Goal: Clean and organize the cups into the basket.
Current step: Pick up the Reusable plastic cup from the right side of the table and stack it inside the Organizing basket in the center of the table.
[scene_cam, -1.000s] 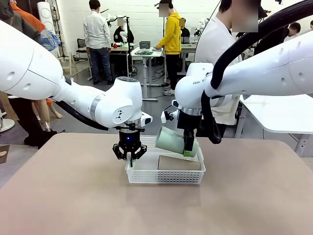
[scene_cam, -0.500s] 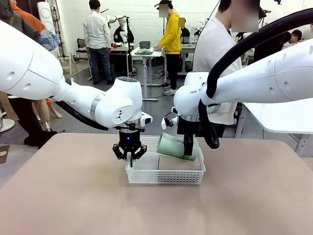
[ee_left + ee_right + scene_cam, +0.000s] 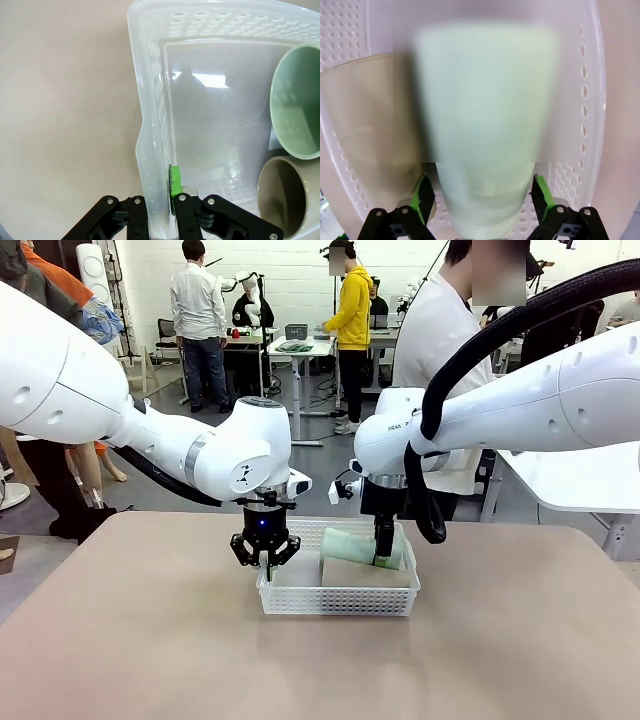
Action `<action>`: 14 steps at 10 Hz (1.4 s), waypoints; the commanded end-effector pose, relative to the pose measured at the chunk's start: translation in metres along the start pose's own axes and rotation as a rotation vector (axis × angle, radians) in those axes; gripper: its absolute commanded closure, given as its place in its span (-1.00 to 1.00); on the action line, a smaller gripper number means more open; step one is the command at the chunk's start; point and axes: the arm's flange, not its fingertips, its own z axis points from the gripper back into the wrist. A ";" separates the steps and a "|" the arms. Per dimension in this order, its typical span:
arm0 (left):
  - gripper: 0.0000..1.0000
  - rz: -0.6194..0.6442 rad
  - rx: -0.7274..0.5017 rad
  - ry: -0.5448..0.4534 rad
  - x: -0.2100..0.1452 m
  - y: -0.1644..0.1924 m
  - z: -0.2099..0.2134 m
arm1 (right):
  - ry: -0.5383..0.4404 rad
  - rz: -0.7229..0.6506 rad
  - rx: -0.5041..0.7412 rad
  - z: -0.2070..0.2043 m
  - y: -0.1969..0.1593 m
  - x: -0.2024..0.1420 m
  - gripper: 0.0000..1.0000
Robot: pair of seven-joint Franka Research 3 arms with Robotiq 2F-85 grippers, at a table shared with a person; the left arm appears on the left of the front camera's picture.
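While the white lattice basket [image 3: 150,100] sits on the tan table [image 3: 150,640], the left gripper [image 3: 161,205] pinches the basket's near-left wall between its fingers, one green pad inside and one finger outside, holding the basket steady. The right gripper [image 3: 483,195] hangs over the basket's right half with its jaws spread on either side of the pale mint green cup [image 3: 485,100]. That view is blurred at close range, but the pads [image 3: 423,197] seem to stand just clear of the cup's sides rather than pressing them.

The step in hand looks like letting go of the mint cup inside the basket. To do it well, the right gripper should lift straight up, away from the basket floor, with its fingers kept wide so neither pad drags the cup or clips the basket's far wall. The left pinch should hold firm so the light basket does not slide.

The basket holds two cups, both lying on their sides with open mouths toward the basket's left end. The tan-brown cup [image 3: 283,200] lies beside the mint one, nearer the basket's front wall, and the two seem to touch. The basket's left half is bare floor.
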 end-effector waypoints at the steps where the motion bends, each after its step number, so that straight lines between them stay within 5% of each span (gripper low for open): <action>1: 1.00 -0.007 0.005 0.001 -0.001 0.001 -0.002 | -0.035 -0.014 -0.023 0.019 0.011 -0.014 -1.00; 3: 1.00 -0.007 0.005 0.001 -0.001 0.001 -0.002 | -0.143 -0.031 -0.055 0.067 0.043 -0.065 -1.00; 6: 1.00 -0.007 0.005 0.001 -0.001 0.001 -0.002 | -0.468 -0.081 -0.160 0.139 0.103 -0.185 -1.00; 9: 1.00 -0.007 0.005 0.001 -0.001 0.001 -0.002 | -0.857 -0.169 -0.211 0.139 0.128 -0.316 -1.00; 12: 1.00 -0.007 0.005 0.001 -0.001 0.001 -0.002 | -0.973 -0.171 -0.189 0.098 0.139 -0.403 -1.00; 14: 1.00 -0.007 0.005 0.001 -0.001 0.001 -0.002 | -0.922 -0.084 -0.119 0.078 0.135 -0.426 -1.00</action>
